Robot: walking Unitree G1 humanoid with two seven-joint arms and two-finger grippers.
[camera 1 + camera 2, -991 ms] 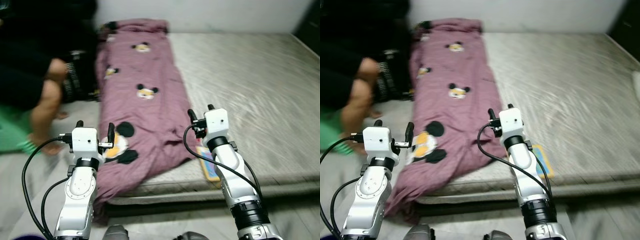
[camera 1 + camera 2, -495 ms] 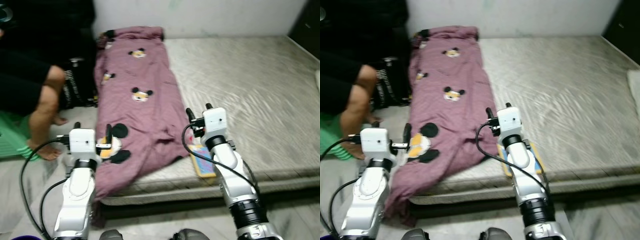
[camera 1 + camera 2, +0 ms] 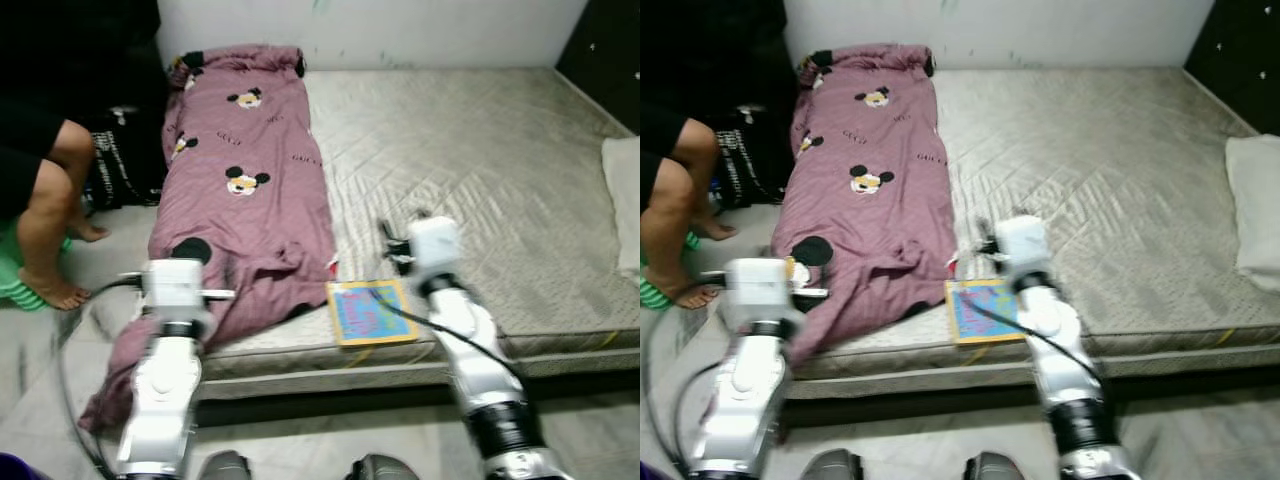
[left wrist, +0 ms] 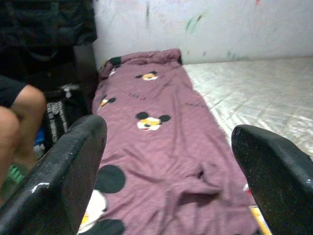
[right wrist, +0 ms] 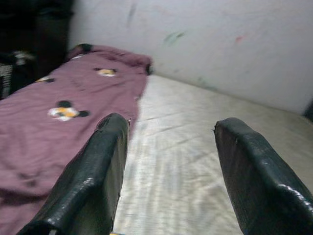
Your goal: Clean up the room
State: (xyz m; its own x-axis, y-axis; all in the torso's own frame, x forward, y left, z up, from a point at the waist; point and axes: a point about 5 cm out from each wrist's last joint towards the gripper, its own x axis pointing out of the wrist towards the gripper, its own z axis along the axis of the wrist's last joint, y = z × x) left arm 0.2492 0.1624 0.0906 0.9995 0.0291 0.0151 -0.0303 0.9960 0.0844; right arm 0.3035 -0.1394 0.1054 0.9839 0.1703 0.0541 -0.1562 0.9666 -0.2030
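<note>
Left eye view, nearest first: both silver arms reach forward over the floor at the foot of the bed (image 3: 560, 335), each blurred. The left gripper (image 4: 168, 171) is held up at the bed's near left corner, in front of the hanging end of the blanket; in the left wrist view its black fingers (image 4: 58, 176) stand wide apart with nothing between them. The right gripper (image 5: 168, 166) is raised above the near edge of the mattress, just beside the book, and the right wrist view shows its fingers (image 5: 90, 178) spread wide and empty too.

Just past the grippers, a colourful picture book (image 3: 372, 311) lies flat on the near edge of the grey quilted mattress, between the two arms, its left edge close by the blanket. The mauve blanket (image 3: 240, 200) with cartoon-mouse prints runs the length of the bed's left side, from the far wall down to the near corner, where it spills over the edge to the floor.

Left of the bed a person's bare legs (image 3: 45, 215) rest with feet on the floor, with a black bag (image 3: 115, 160) beside them. At the right edge of the mattress lies a white pillow (image 3: 1255, 205). A pale wall (image 3: 400, 30) closes the far end.
</note>
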